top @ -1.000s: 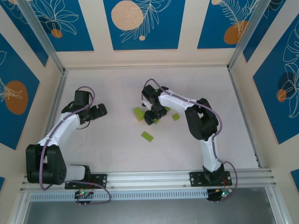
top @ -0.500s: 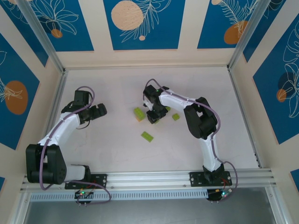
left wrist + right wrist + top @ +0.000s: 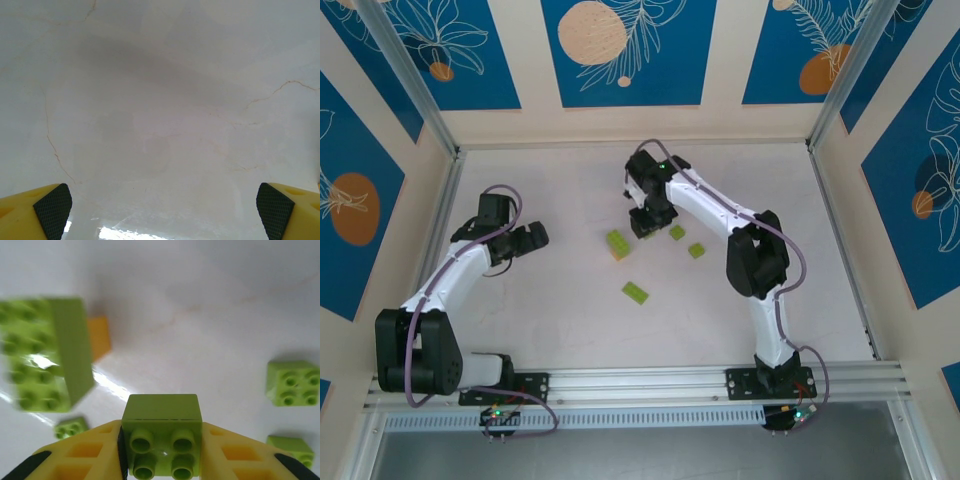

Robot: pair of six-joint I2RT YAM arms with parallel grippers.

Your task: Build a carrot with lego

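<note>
My right gripper [image 3: 644, 222] [image 3: 161, 440] is shut on a lime-green square brick [image 3: 161, 415], studs facing the camera, held above the table. Just left of it and below lies the part-built carrot [image 3: 617, 243] [image 3: 45, 357], a lime-green block of joined bricks with an orange brick [image 3: 98, 336] low down at its near end. Loose lime-green lego lies around: one square [image 3: 293, 383] [image 3: 677, 232] to the right, another [image 3: 292, 447] [image 3: 697, 250] nearer, and a small piece [image 3: 71, 426] at lower left. My left gripper [image 3: 530, 238] [image 3: 162, 210] stands open over bare table, its pads [image 3: 52, 207] wide apart.
A lime-green rectangle [image 3: 636, 292] lies alone nearer the arm bases. The white table [image 3: 550, 310] is fenced by patterned blue walls and metal posts [image 3: 435, 190]. Free room lies between the left gripper and the bricks.
My right gripper has lifted and drawn toward the far side of the table, carrying the green square brick away from the cluster. The left arm has stayed still.
</note>
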